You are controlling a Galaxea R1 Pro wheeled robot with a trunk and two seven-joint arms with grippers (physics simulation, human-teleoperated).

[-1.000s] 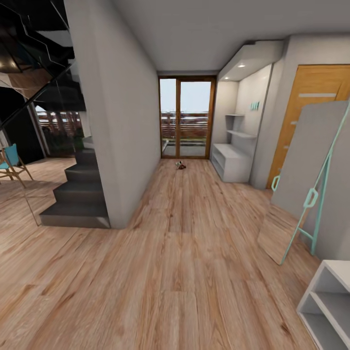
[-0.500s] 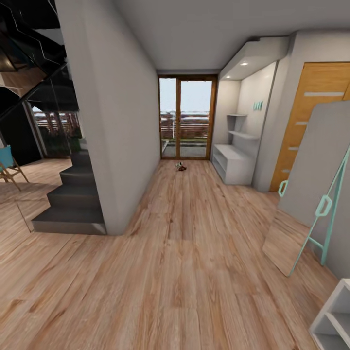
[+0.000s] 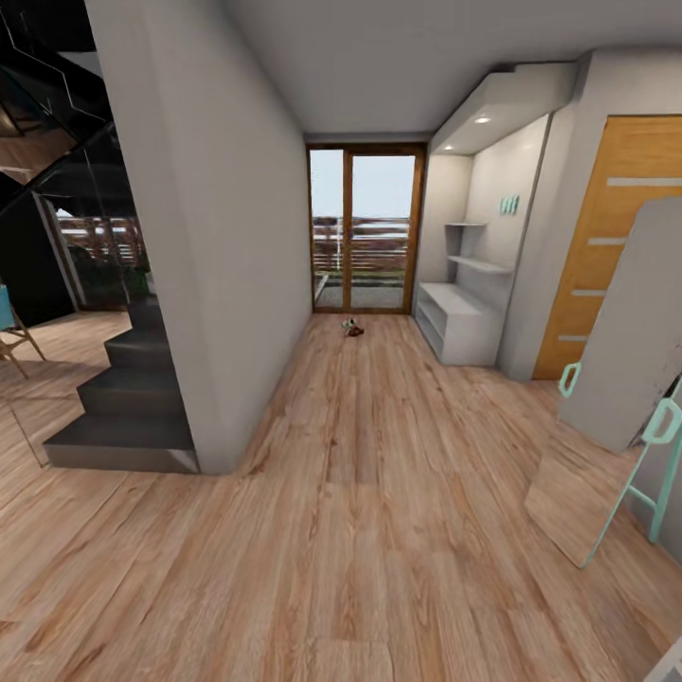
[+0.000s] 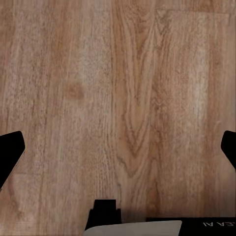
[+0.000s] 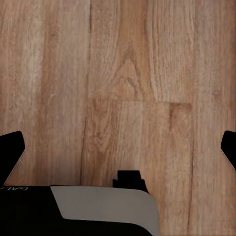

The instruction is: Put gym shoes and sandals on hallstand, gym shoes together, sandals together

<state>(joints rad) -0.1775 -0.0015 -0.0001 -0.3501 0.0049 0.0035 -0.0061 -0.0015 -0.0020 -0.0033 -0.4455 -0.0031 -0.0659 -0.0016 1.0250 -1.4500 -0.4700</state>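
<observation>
Shoes [image 3: 352, 327] are seen as a small cluster far down the corridor floor [image 3: 360, 493], at about 12 o'clock in the head view, just in front of the glass doors [image 3: 365, 227]; a reddish-brown bit and a pale bit are made out, too small for gym shoes and sandals to be told apart or counted. All are lying on the floor, none on the rack

The hallstand [image 3: 459, 322] is placed at about 1 o'clock, pale grey, low bench with open shelves, two staggered wall shelves [image 3: 474, 248] above it, set in a lit niche against the right-hand wall. The shoes are near its left end but apart from it

Further out: a wooden door [image 3: 616, 237] is seen at 2 o'clock, a leaning mirror with a mint frame [image 3: 620, 398] at 3 to 4 o'clock, a grey wall block [image 3: 204, 237] at 10 o'clock, dark stairs [image 3: 123, 398] beside it at 9 o'clock, a wooden chair with a blue seat [image 3: 9, 332] at the far 9 o'clock edge

Left gripper [image 4: 118, 152]: dark fingertips [image 4: 10, 152] are seen at opposite edges of the left wrist view, jaws spread wide, nothing held, bare planks beneath

Right gripper [image 5: 118, 152]: fingertips [image 5: 10, 150] are likewise set far apart in the right wrist view, jaws wide, nothing between them, wood floor beneath
</observation>
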